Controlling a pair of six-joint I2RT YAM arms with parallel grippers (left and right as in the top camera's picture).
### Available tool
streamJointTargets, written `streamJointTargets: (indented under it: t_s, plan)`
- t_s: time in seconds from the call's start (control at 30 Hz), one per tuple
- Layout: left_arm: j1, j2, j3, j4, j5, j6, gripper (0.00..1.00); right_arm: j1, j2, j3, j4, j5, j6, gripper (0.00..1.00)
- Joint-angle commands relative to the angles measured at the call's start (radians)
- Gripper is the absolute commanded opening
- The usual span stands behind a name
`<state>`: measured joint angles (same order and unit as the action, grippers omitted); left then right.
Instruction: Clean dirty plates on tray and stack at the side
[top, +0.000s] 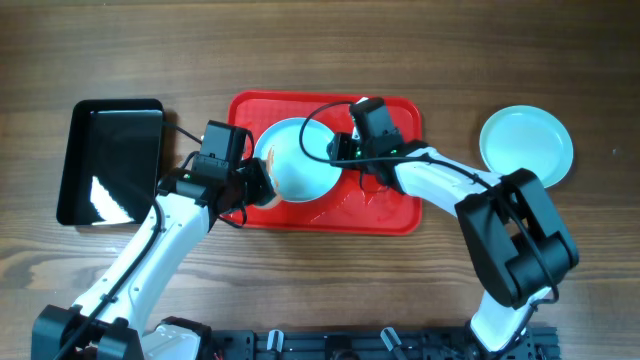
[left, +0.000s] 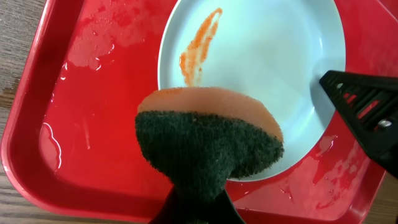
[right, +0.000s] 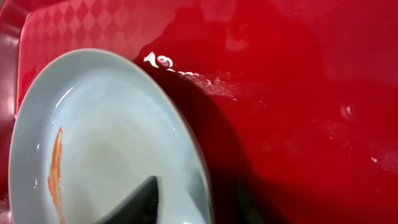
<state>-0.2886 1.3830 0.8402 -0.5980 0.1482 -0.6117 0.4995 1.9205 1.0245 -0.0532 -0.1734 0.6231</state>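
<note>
A pale mint plate (top: 295, 160) lies on the red tray (top: 392, 216), an orange smear (left: 199, 46) across its left half. My left gripper (top: 258, 185) is shut on an orange sponge with a dark green scouring face (left: 208, 134), held just over the plate's near-left rim. At the plate's right rim is my right gripper (top: 342, 152). In the right wrist view one finger (right: 144, 202) rests on the plate's (right: 106, 137) inner face and the other is under the rim, and it is closing on the plate. A dark shadow runs beside that rim.
A second mint plate (top: 526, 145), with no smear showing, sits on the wooden table right of the tray. A glossy black tray (top: 110, 160) lies to the left. Water drops and streaks cover the red tray floor (left: 93, 124).
</note>
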Motion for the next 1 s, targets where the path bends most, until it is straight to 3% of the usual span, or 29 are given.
streamJointTargets:
  t_s: [0.0,0.03,0.47,0.97]
  plan:
    - [-0.002,0.007,-0.005,0.004,0.008,0.002,0.04,0.006,0.048,-0.002,-0.007,0.022,0.008,0.1]
    - [-0.002,0.007,-0.005,0.005,0.008,0.002,0.04,0.006,0.048,-0.002,-0.01,0.022,0.009,0.04]
    - [-0.079,0.018,-0.006,0.182,0.019,-0.005,0.04,0.014,0.05,-0.002,-0.105,0.096,0.087,0.04]
    - [-0.139,0.185,-0.005,0.38,-0.079,0.006,0.04,0.014,0.013,-0.001,-0.151,0.089,0.084,0.04]
